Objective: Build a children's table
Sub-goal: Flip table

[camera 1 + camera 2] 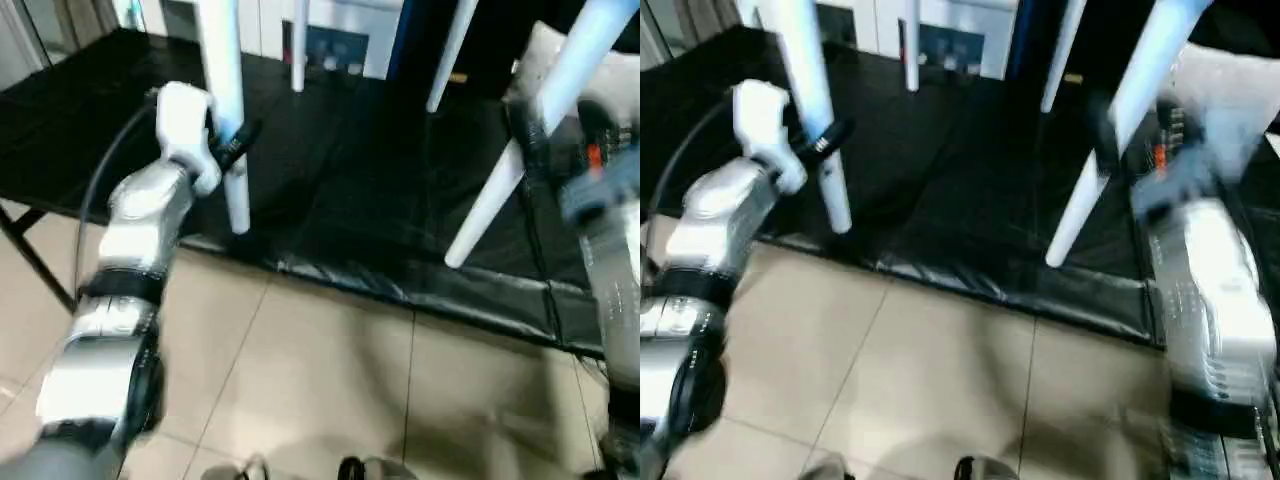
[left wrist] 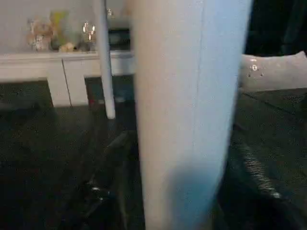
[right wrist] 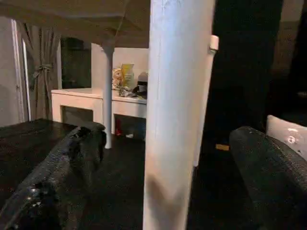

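The children's table stands on its white legs on the black-sheeted work table [image 1: 350,180]; the underside of its top [image 3: 72,14] shows above. My left gripper [image 1: 232,140] is closed around the near left leg [image 1: 228,90], with a black finger against each side of that leg [image 2: 187,96]. My right gripper [image 3: 168,134] sits around the near right leg [image 1: 490,200] with its jaws wide apart and a gap on both sides of the leg [image 3: 177,96]. Two far legs [image 1: 298,45] [image 1: 450,50] stand behind.
The work table's front edge [image 1: 400,285] runs across in front of me, with tiled floor [image 1: 330,380] below it. A low white cabinet [image 2: 57,72] with small items on it stands behind the table. A pale cushion [image 2: 278,72] lies at the far right.
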